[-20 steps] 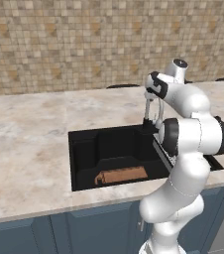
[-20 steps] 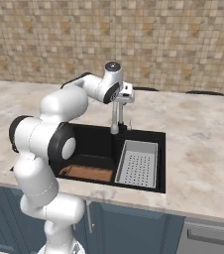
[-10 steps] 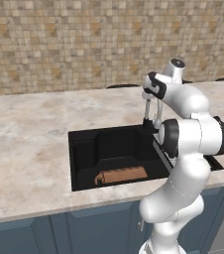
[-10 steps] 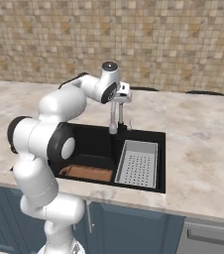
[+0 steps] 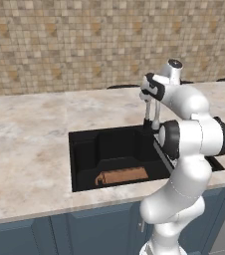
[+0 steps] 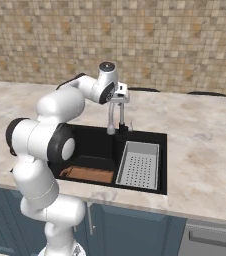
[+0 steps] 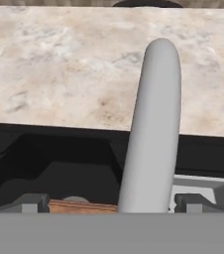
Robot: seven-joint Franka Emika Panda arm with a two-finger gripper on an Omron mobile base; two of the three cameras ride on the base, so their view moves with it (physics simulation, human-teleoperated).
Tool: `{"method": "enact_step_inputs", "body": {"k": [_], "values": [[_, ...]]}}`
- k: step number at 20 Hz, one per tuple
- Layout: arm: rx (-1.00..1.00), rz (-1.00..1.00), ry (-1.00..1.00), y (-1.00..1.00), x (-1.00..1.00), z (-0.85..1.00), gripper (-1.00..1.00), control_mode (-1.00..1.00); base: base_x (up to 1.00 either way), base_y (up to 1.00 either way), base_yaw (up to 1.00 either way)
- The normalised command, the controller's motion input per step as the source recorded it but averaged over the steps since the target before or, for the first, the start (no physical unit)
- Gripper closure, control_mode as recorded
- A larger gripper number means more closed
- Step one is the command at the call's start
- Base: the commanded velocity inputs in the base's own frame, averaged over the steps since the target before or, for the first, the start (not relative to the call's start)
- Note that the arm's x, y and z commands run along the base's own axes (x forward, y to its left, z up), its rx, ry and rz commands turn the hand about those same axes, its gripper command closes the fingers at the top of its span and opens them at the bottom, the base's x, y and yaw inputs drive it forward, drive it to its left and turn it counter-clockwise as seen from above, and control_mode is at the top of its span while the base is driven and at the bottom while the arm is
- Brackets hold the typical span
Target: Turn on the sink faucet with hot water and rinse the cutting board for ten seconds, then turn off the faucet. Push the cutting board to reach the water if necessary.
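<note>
Jaws of the gripper [image 7: 111, 202] stand wide apart, and the grey spout of the sink faucet [image 7: 151, 134] passes between the two fingertips [image 7: 32, 202] in the hand view; whether a fingertip touches the spout I cannot tell. From the base views the hand is at the top of the faucet [image 6: 116, 116], which stands at the back edge of the sink [image 5: 87, 149], near the middle of the black basin [image 6: 161, 165]. On the sink floor, near the front wall, lies the cutting board [image 5: 123, 176], flat; it is on the left part of the basin in the right base view [image 6: 89, 175]. Beside it, on the right part, sits a grey perforated tray [image 6: 139, 165]. Marble worktop [image 5: 27, 134] surrounds the sink, with a tiled wall [image 6: 175, 45] behind.
</note>
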Motion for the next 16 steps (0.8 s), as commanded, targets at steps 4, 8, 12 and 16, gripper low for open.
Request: {"method": "enact_step_inputs", "body": {"k": [4, 8, 12, 16], "values": [[0.00, -0.01, 0.00, 0.33, 0.10, -0.19, -1.00, -1.00, 0.00, 0.00, 0.00], [0.00, -0.02, 0.00, 0.32, 0.16, -0.19, -1.00, -1.00, 0.00, 0.00, 0.00], [0.00, -0.03, 0.00, 0.32, 0.26, -0.15, -1.00, -1.00, 0.00, 0.00, 0.00], [0.00, -0.03, 0.00, 0.34, 0.25, -0.17, -1.00, -1.00, 0.00, 0.00, 0.00]]}}
